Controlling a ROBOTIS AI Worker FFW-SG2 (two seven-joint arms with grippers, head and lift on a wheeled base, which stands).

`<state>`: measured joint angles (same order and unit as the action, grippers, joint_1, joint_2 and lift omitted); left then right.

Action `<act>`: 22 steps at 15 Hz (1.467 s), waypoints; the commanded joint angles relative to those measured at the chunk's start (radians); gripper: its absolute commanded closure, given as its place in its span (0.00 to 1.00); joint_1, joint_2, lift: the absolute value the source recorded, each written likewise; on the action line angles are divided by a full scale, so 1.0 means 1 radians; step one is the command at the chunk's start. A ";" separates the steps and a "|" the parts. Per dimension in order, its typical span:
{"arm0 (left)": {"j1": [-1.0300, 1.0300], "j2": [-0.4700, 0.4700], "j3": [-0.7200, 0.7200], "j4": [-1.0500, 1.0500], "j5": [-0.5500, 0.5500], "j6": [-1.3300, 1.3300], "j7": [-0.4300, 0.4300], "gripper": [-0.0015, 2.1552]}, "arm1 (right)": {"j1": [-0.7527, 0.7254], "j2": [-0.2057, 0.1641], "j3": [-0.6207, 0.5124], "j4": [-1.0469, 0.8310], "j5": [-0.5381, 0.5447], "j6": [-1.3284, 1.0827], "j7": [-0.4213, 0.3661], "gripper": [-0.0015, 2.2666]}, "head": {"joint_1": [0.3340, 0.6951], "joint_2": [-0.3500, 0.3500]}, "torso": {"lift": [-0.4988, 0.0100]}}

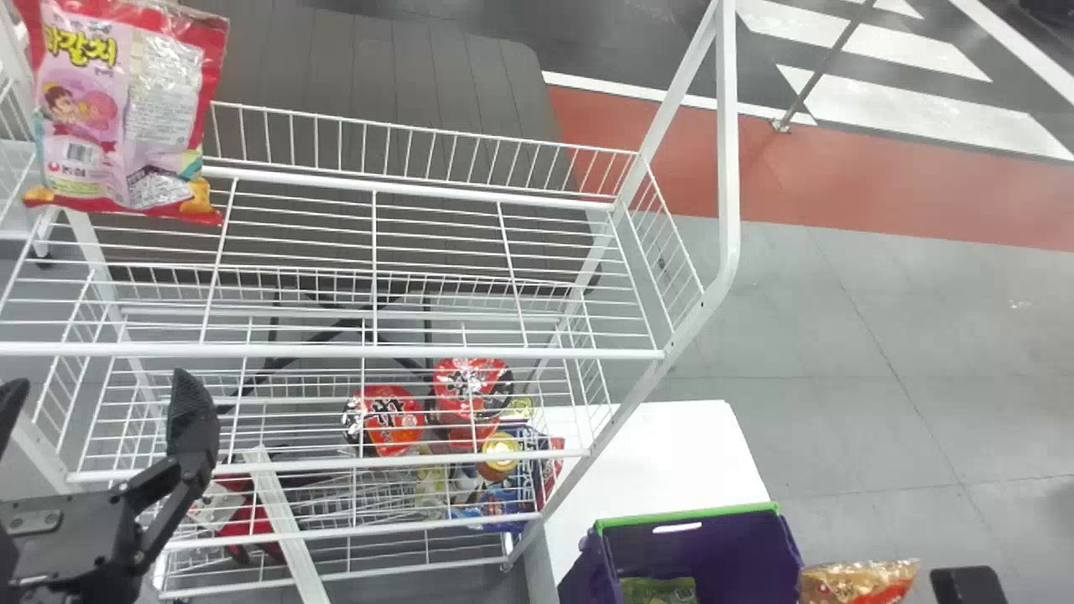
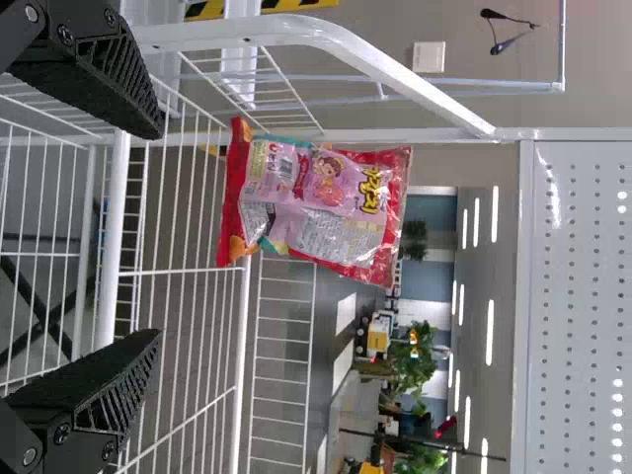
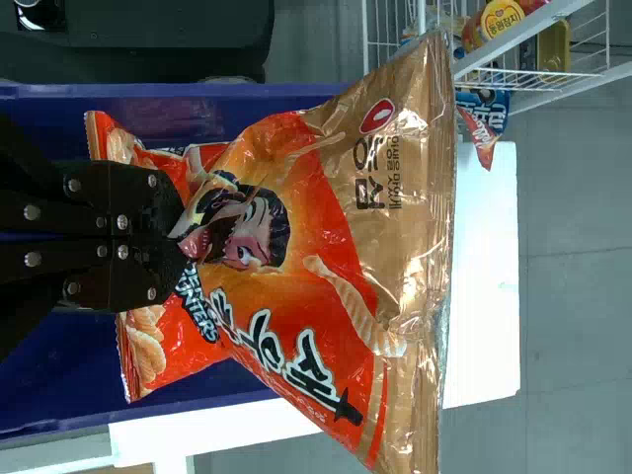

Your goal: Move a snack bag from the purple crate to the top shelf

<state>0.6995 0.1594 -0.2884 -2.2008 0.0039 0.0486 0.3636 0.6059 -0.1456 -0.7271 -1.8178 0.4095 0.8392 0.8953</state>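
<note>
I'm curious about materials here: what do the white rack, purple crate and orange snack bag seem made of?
The rack: probably painted metal, given its thin wires. The crate: likely smooth plastic, with a handle slot. The orange bag: probably glossy plastic film, from its creases and highlights.

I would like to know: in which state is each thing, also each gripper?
Orange snack bag: gripped, looks unopened
Right gripper: shut on the orange snack bag
Left gripper: open, empty
Pink snack bag: upright on top shelf
Purple crate: open-topped, green packet inside
</note>
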 commanded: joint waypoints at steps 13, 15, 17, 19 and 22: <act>0.006 0.002 -0.002 -0.005 -0.007 0.000 0.000 0.05 | 0.000 0.006 0.000 -0.020 -0.026 0.022 0.040 0.73 | 1.00 0.00 | 1.00; 0.008 0.002 -0.002 -0.007 -0.009 0.003 0.002 0.05 | 0.000 0.012 -0.012 -0.055 -0.037 0.065 0.057 0.73 | 1.00 0.00 | 0.98; 0.009 0.003 -0.002 -0.008 -0.010 0.003 0.002 0.05 | -0.003 0.020 -0.035 -0.098 -0.063 0.099 0.103 0.73 | 1.00 0.00 | 0.98; 0.008 0.002 -0.005 -0.008 -0.012 0.009 0.002 0.05 | -0.020 0.027 -0.069 -0.169 -0.086 0.169 0.188 0.73 | 1.00 0.00 | 0.98; 0.008 0.003 -0.009 -0.008 -0.012 0.018 0.000 0.05 | -0.038 0.061 -0.112 -0.318 -0.086 0.231 0.228 0.73 | 1.00 0.00 | 0.98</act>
<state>0.7071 0.1622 -0.2966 -2.2089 -0.0077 0.0622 0.3643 0.5809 -0.1029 -0.8142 -2.0611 0.3245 1.0428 1.1047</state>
